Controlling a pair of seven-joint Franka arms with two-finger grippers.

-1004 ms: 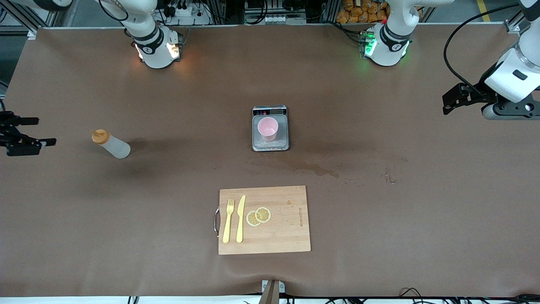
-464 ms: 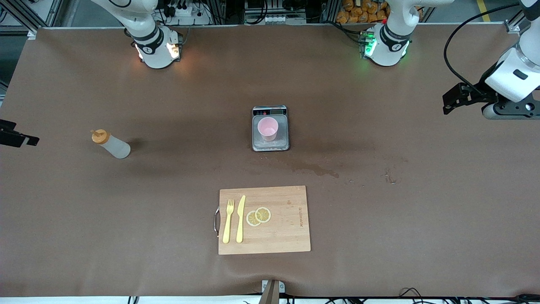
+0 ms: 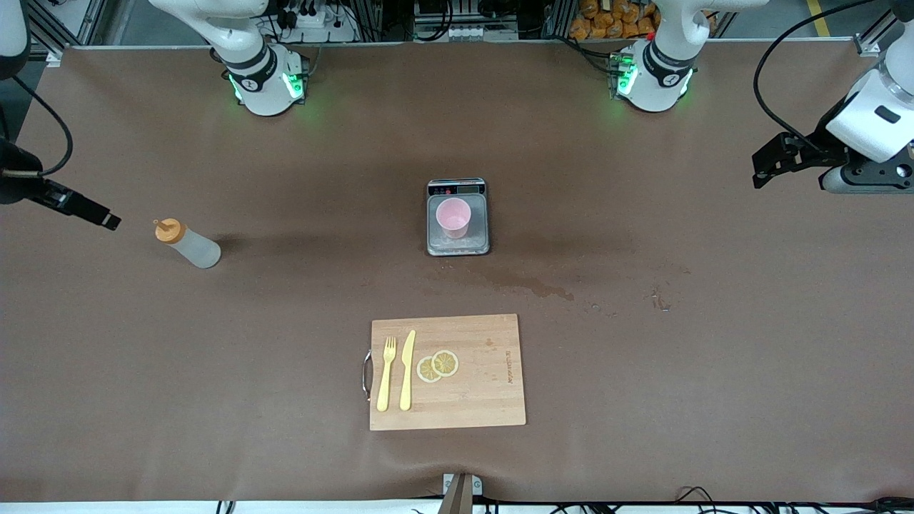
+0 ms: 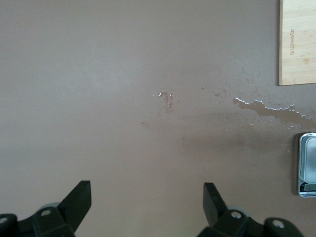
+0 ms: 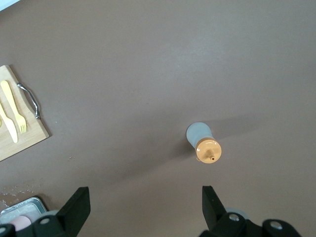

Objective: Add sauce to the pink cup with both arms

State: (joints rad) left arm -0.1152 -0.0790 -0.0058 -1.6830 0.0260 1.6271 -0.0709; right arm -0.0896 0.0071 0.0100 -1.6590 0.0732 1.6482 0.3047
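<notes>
The right gripper (image 5: 143,207) is hanging wide open above the table near the standing sauce (image 5: 205,143); the left gripper (image 4: 147,205) is waiting, wide open.

The scale (image 4: 308,165) and board (image 4: 297,42) are running off the left wrist view's edge; the cup (image 5: 19,223) is showing only partly in the right wrist view, partly hidden behind the gripper's finger.

The squeeze bottle (image 3: 187,243) stands upright on the bench, translucent white with an orange cap and thin nozzle, toward the right arm's end, at nine o'clock from the cup. The pale pink cup (image 3: 453,217) stands upright mid-bench, mouth up.
</notes>
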